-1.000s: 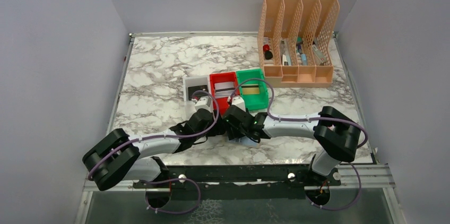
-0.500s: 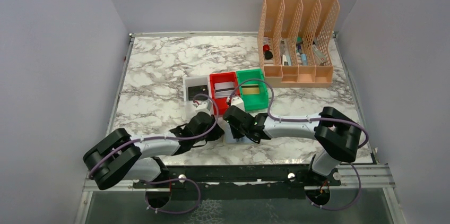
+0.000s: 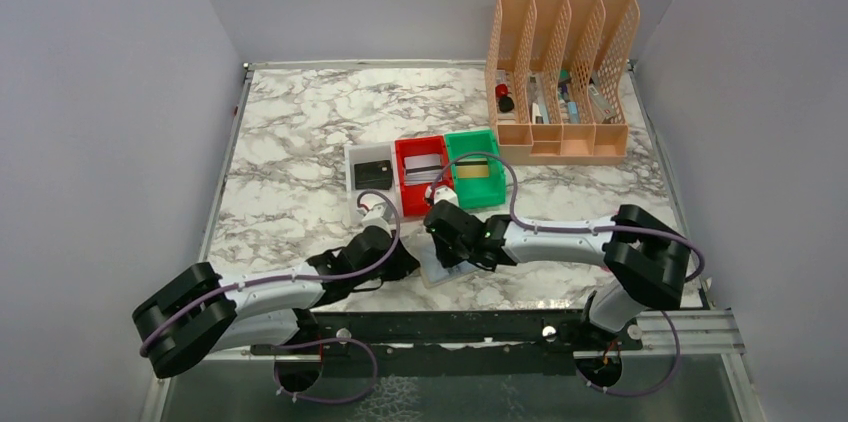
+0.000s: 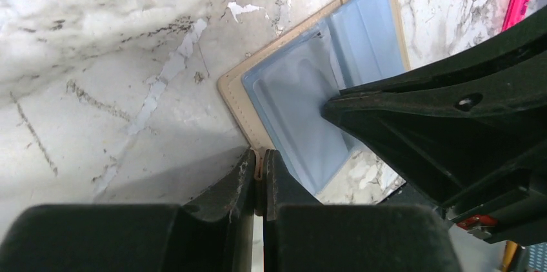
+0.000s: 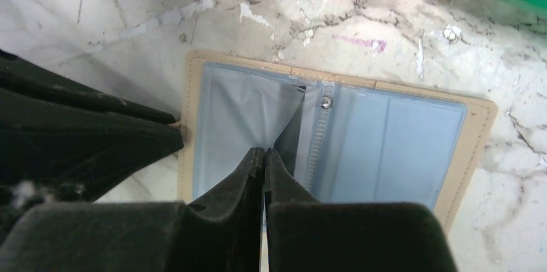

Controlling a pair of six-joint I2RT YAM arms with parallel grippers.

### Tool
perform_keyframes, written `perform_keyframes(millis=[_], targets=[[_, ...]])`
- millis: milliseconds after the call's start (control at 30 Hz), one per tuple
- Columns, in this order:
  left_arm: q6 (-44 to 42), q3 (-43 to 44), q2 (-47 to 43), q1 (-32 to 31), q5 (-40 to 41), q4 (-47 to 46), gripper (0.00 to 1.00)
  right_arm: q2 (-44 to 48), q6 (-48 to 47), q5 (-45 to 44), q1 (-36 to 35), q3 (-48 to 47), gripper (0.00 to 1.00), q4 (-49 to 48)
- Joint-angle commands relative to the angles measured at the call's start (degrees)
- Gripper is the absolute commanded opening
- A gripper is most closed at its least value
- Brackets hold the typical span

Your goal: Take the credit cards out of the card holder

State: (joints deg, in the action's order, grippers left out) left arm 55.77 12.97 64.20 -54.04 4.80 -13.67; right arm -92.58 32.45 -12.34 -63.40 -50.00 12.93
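- Your left gripper (image 4: 259, 156) is pinched narrow. Its tips touch the tan edge of the card holder (image 4: 303, 98), which lies open and flat just ahead. You cannot tell whether it grips that edge.
- Your right gripper (image 5: 264, 153) is closed too, apparently nipping the blue-grey pocket sheet (image 5: 238, 111), which tents up to its tips. The holder's long axis runs crosswise to these fingers, and this arm is nearer the pocket mouth.
- Count: one holder. Beyond the tips are three trays: white (image 3: 348, 167) with a black card (image 3: 372, 175), red (image 3: 420, 141) with a silvery card (image 3: 424, 164), green (image 3: 470, 134) with a yellowish piece (image 3: 478, 170).
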Motion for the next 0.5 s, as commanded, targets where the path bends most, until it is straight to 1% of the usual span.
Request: perform_keyframes(millis=[0, 167, 300, 367, 467], targets=[[1.0, -0.7, -4.5, -0.4, 2.8, 4.7, 0.08, 4.5, -1.4, 4.0, -0.3, 1.8, 0.07, -1.4], [-0.2, 0.3, -8.8, -0.4, 4.0, 8.8, 0.2, 5.8, -1.5, 8.4, 0.5, 2.3, 0.06, -3.5], [-1.0, 1.8, -12.1, -0.4, 5.3, 12.3, 0.36, 6.5, -0.7, 12.9, 2.5, 3.7, 0.06, -5.9], [-1.2, 2.7, -13.8, -0.4, 6.2, 14.6, 0.42, 7.2, -0.1, 16.1, 3.8, 4.8, 0.05, -7.8], [-1.3, 3.9, -16.3, -0.4, 7.3, 17.6, 0.48, 7.8, 1.6, 19.9, 5.2, 7.1, 0.06, -10.8]])
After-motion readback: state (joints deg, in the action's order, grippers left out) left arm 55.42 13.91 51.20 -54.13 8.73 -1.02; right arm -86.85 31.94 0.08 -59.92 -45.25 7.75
